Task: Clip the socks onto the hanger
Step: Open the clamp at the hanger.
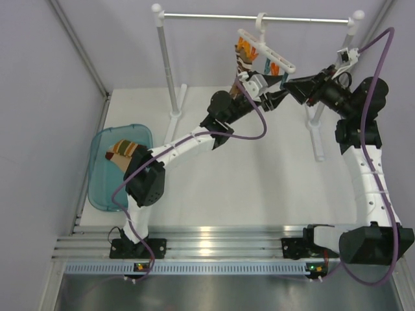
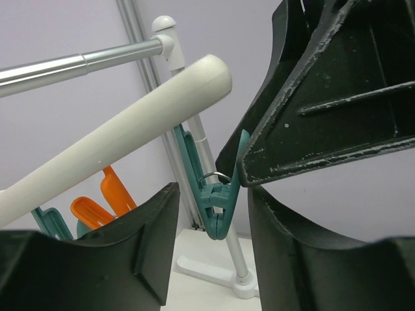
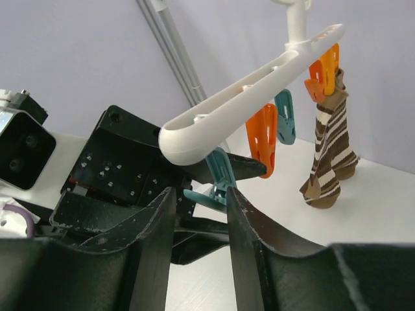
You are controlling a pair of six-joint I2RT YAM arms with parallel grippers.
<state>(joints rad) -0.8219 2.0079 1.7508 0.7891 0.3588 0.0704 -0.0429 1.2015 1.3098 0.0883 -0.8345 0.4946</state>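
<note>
The white hanger (image 1: 267, 52) hangs by its hook from the metal rail. One brown and white sock (image 1: 244, 63) hangs from an orange clip at its far end, and shows in the right wrist view (image 3: 331, 155). A tan striped sock (image 1: 123, 150) lies in the teal tray. My right gripper (image 3: 201, 192) is open, with a teal clip (image 3: 220, 184) at the bar's near end between its fingers; the right finger touches it. My left gripper (image 2: 211, 259) is open around that teal clip (image 2: 217, 204), whose jaws look closed. The other socks are hidden.
The metal rail (image 1: 259, 17) stands on white posts (image 1: 167, 65) with feet on the table (image 1: 194, 188). The teal tray (image 1: 104, 188) sits at the left edge. Grey walls enclose the back and sides. Purple cables loop from both arms.
</note>
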